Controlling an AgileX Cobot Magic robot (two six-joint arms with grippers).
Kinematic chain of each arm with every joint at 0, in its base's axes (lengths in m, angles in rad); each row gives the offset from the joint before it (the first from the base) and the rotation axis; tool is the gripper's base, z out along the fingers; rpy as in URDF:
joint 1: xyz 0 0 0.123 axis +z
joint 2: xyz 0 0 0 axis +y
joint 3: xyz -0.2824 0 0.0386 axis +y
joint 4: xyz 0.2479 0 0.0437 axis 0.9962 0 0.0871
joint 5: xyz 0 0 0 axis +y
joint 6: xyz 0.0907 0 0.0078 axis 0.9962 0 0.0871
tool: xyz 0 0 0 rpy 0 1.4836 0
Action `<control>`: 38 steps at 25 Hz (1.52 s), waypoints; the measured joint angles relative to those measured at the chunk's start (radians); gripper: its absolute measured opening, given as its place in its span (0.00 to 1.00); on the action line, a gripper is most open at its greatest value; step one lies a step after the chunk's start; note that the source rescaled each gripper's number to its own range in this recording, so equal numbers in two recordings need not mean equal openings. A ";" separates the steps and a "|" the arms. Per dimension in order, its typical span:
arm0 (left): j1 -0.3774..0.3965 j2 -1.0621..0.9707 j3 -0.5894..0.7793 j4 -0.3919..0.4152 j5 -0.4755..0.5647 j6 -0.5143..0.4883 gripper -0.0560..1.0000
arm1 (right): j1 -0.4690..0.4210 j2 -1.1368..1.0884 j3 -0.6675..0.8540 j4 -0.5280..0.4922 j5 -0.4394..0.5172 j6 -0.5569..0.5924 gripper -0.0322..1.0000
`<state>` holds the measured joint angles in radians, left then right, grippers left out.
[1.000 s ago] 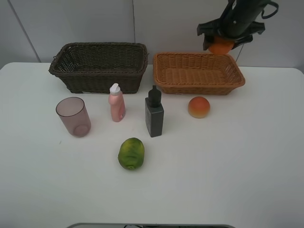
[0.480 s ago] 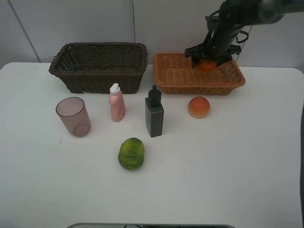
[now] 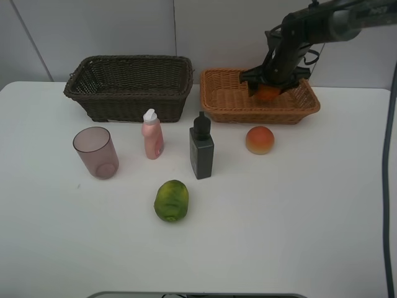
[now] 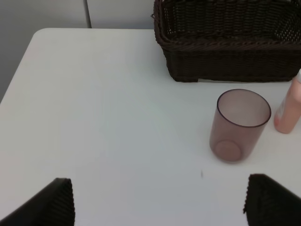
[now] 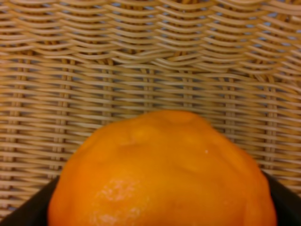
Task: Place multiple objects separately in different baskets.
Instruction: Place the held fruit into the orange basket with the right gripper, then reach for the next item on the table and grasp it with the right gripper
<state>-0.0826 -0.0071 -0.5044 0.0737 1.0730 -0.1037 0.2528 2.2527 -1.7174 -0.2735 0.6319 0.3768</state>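
**One down (almost), five still sitting out**

So the right end effector (image 3: 268,87) is hanging down inside the light orange-tan woven wicker basket (image 3: 229,102) and is clamped on the round orange fruit (image 3: 268,93). In the right wrist view the orange (image 5: 162,174) is filling the space between the dark fingers with basket weave right behind it, so it is looking like the drop is about to happen, but it isn't let go yet. Whether the fruit is touching the basket floor is hard to tell.

The dark brown woven wicker basket (image 3: 127,99) is sitting beside it with nothing showing inside.

Everything else is waiting on the white desk (image 3: 298,217): the translucent mauve cup (image 3: 95,153), the pink white-capped bottle (image 3: 152,135), the dark grey-green square bottle (image 3: 201,149), the red-yellow peach-like fruit (image 3: 259,139) and the green round fruit (image 3: 171,200).

The left end effector (image 4: 157,202) is hovering with its fingers wide apart, holding nothing, near the cup (image 4: 239,125).

Nothing is really blocking either basket. The two bottles are standing upright and near each other, so they're probably the tippy ones.
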 joint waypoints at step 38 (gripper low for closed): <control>0.000 0.000 0.000 0.000 0.000 0.000 0.92 | 0.103 -0.483 0.491 0.101 0.048 -0.089 1.00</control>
<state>-0.0826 -0.0071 -0.5044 0.0737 1.0730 -0.1037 0.3555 1.7697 -1.2260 -0.1725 0.6798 0.2874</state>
